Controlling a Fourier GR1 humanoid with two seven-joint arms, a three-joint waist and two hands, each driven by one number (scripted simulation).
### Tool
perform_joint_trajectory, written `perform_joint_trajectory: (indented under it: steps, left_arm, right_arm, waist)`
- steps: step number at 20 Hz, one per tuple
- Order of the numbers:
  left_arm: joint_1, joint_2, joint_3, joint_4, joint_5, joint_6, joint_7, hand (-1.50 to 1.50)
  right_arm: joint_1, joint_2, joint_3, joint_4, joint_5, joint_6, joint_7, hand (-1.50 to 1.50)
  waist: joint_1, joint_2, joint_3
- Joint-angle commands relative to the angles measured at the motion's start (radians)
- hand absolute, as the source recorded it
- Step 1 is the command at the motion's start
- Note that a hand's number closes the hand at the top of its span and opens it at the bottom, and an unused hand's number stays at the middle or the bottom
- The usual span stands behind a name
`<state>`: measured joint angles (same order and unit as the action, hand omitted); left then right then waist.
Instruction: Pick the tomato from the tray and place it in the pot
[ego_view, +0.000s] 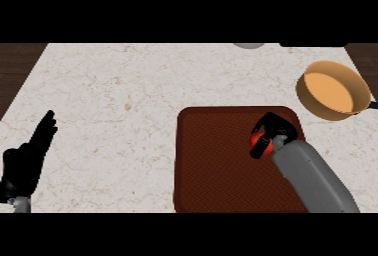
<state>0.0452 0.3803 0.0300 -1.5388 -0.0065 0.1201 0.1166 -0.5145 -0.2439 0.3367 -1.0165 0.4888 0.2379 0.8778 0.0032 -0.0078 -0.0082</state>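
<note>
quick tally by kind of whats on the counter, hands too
tray: 1
tomato: 1
pot: 1
grey thing cut off at the far edge: 1
hands: 2, left hand and right hand
black thing cut off at the far edge: 1
total: 7

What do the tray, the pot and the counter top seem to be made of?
The tray is dark reddish-brown, matte, with a fine woven-looking grain: perhaps wood or textured plastic. The pot has a smooth tan-orange wall without shine: perhaps ceramic or enamelled metal. The counter top is pale cream with thin brown veins, like marble.
</note>
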Motion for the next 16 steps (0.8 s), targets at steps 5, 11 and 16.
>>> perform_joint_trajectory:
  steps: [5, 11, 16]
  left_arm:
    - [0.000, -0.039, -0.006, -0.016, -0.041, -0.008, 0.011, 0.00]
    - [-0.029, -0.043, 0.002, -0.025, -0.036, -0.013, 0.036, 0.00]
    - [-0.018, -0.023, 0.060, 0.009, -0.033, -0.044, 0.011, 0.00]
  right_arm:
    - [-0.058, 0.019, -0.014, -0.029, 0.052, 0.052, -0.080, 1.50]
    - [-0.208, 0.007, -0.007, -0.039, 0.074, 0.083, -0.235, 1.50]
    - [-0.204, -0.015, -0.005, -0.049, 0.179, 0.065, -0.246, 1.50]
  waist:
    - [0.006, 0.008, 0.008]
    - [0.010, 0.009, 0.009]
    - [0.003, 0.008, 0.008]
